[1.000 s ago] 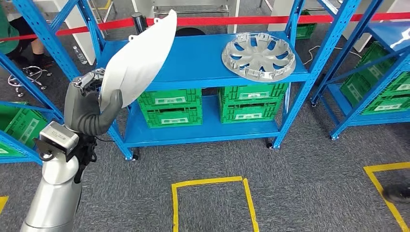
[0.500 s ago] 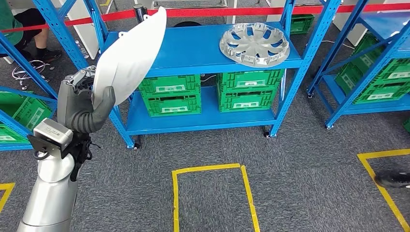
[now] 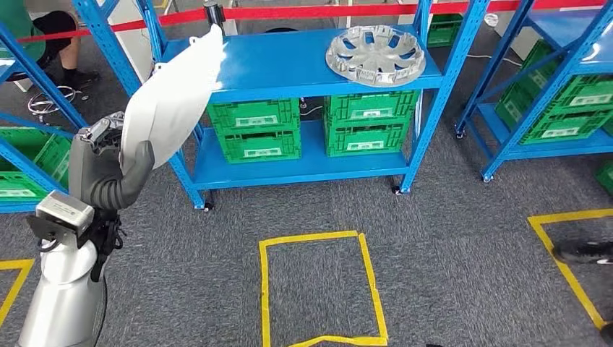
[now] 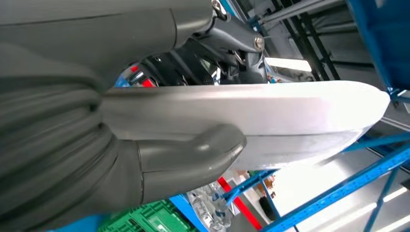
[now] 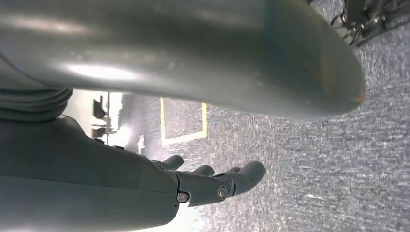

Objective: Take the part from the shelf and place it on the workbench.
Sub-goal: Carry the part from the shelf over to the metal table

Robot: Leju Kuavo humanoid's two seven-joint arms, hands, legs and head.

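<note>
The left hand [image 3: 108,163] is holding the big white part [image 3: 170,101] up in the air, away from the blue shelf [image 3: 289,69]. The thumb is pressing on one side of the part and the dark fingers [image 4: 193,60] are pressing on the other side, so the part is pinched at its lower end. The right hand [image 5: 208,183] is hanging down over the grey floor, holding nothing, with its fingers loosely spread.

The part is off the shelf now, so I think the job is about carrying it to the workbench. No workbench is showing here. To do this well, the hand should be keeping a firm squeeze, because the part is tall and sticking far up above the hand, so it could be tipping or slipping. Turning slowly would help. The top end is sitting close to the blue shelf post [image 3: 108,43], so it needs room.

Compared with the picture from a second ago, everything is sitting a bit differently, because the robot is moving and the camera with it. The shiny wheel cover [image 3: 374,54] looks farther away now. The hand is holding the part the same way.
</note>
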